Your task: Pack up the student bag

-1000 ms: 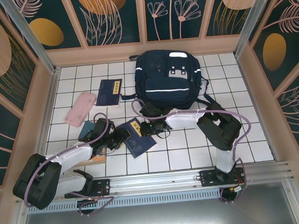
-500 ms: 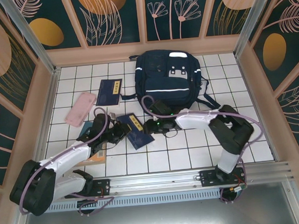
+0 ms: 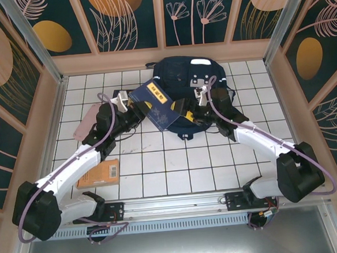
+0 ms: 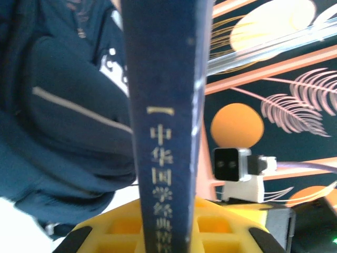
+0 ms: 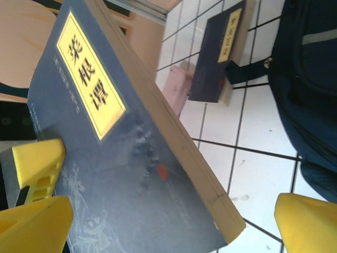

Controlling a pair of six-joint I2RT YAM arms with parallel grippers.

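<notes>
The student bag (image 3: 195, 72) lies flat at the back of the tiled floor, navy with a white stripe. In front of it a navy book (image 3: 155, 107) with a yellow label is held up off the tiles. My left gripper (image 3: 133, 104) is shut on its left edge. The left wrist view shows the book's spine (image 4: 166, 132) upright between the yellow jaws of that gripper (image 4: 167, 229), with the bag (image 4: 63, 121) to the left. My right gripper (image 3: 183, 111) stands open at the book's lower right. Its yellow fingers (image 5: 308, 224) are spread wide around the book (image 5: 131, 174).
A second navy book (image 5: 221, 52) and a pink case (image 5: 176, 87) lie on the tiles left of the bag. An orange-brown book (image 3: 98, 173) lies near the left arm. The pink case (image 3: 83, 128) sits by the left wall. Wooden walls ring the floor.
The left gripper shut on the navy book and lifted it from the front tiles up to the bag. The right gripper let go, opened wide and followed toward the bag.
</notes>
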